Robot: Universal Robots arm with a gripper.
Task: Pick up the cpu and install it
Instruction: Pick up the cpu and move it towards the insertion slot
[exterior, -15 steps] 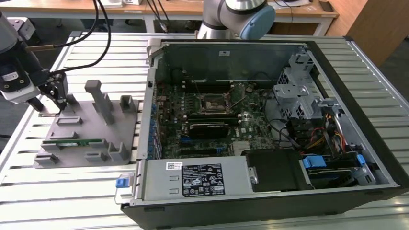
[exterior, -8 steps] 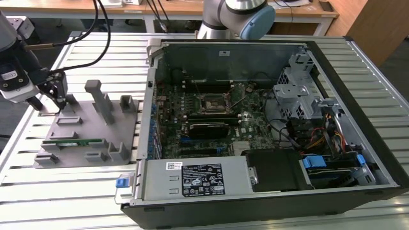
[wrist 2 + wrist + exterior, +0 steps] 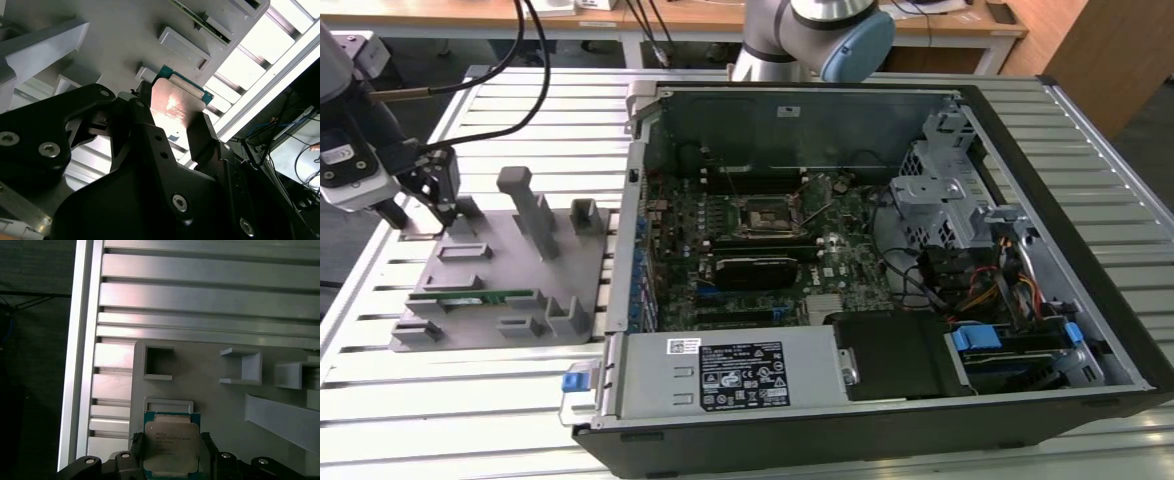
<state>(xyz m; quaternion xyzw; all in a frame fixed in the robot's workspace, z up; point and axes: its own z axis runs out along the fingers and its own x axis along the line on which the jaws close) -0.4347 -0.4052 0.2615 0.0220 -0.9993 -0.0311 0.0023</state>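
The cpu (image 3: 171, 444) is a small square chip with a silvery top and a green rim. It sits between my gripper's (image 3: 172, 452) two black fingers, which press on its opposite edges just over a shallow pocket of the grey fixture plate (image 3: 210, 400). In the second wrist view the cpu (image 3: 175, 102) shows tilted between the fingers (image 3: 200, 135), its metal top catching light. In the exterior view my gripper (image 3: 427, 222) stands at the far corner of the fixture plate (image 3: 507, 270), at that view's left. The black square socket (image 3: 761, 217) lies on the motherboard inside the open case.
The open computer case (image 3: 1067, 130) takes up the exterior view's middle and right, with drive cage, cables and power supply inside. A green memory stick (image 3: 474, 297) lies in the fixture plate among upright grey posts (image 3: 531, 210). The slatted aluminium table (image 3: 480, 400) lies underneath.
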